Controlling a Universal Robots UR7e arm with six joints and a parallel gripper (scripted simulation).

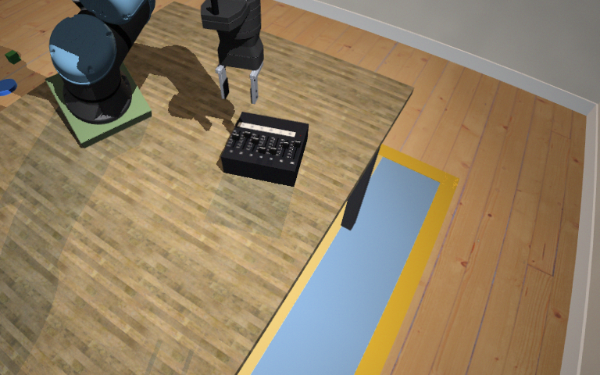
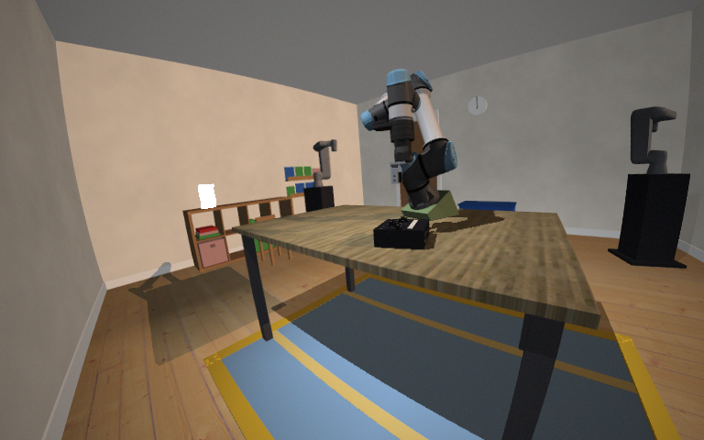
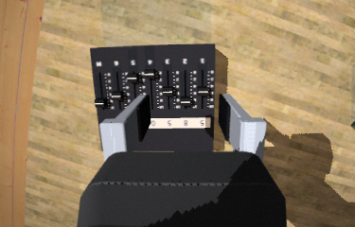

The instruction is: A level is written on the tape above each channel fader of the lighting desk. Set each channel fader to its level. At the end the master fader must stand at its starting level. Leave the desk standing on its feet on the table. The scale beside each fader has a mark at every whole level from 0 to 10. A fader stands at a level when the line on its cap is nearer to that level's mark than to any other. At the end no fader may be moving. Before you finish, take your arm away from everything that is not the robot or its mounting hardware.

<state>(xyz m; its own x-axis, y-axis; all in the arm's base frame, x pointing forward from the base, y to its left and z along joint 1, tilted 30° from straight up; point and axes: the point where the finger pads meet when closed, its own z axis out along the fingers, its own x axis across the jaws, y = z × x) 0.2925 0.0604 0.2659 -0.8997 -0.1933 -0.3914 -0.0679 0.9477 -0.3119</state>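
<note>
The black lighting desk [image 1: 258,171] [image 2: 400,238] [image 3: 176,52] stands flat on the table. In the wrist view it appears upside down, with the white tape [image 1: 266,130] [image 3: 178,123] below the faders. The tape reads 5, 8, 5, 0 for faders 1 to 4; the rest is hidden. Cap 4 [image 3: 150,74] and cap 5 [image 3: 133,78] stand near the number end. Cap 1 [image 3: 203,92] and cap 3 [image 3: 168,92] are mid-slot. Cap 2 [image 3: 186,101], cap 6 [image 3: 117,96] and the master cap [image 3: 100,102] stand closer to the tape. My gripper [image 1: 239,99] [image 3: 184,109] is open and empty, above the desk's tape side.
The wooden table [image 1: 122,260] [image 2: 487,256] has its edge beyond the master side of the desk. The green robot base plate [image 1: 82,136] [image 2: 436,209] lies on the fader 1 side. A blue disc [image 1: 5,87] and a green cube [image 1: 12,56] lie beyond the base.
</note>
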